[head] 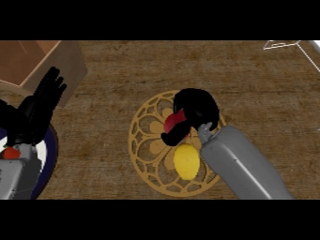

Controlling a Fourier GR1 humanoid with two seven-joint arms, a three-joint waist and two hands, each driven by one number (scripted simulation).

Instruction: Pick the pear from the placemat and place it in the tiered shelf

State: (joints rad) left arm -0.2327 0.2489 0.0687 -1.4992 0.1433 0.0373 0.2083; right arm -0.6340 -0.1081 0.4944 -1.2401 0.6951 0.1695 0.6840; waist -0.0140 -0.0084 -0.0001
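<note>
A yellow fruit [186,161] lies on the near part of a round gold openwork placemat [143,136] in the middle of the wooden counter. My right hand [195,108] hangs over the mat just beyond the yellow fruit, its fingers closed around a red fruit. It holds the red fruit; the yellow fruit sits beside its wrist, apart from the fingers. The white wire tiered shelf [319,60] shows only partly at the upper right edge. My left hand [36,108] rests open at the left, fingers up.
A brown cardboard box [25,61] stands at the upper left corner. A blue-rimmed white plate [49,157] lies at the lower left, mostly under my left forearm. Bare wooden counter stretches between the placemat and the shelf.
</note>
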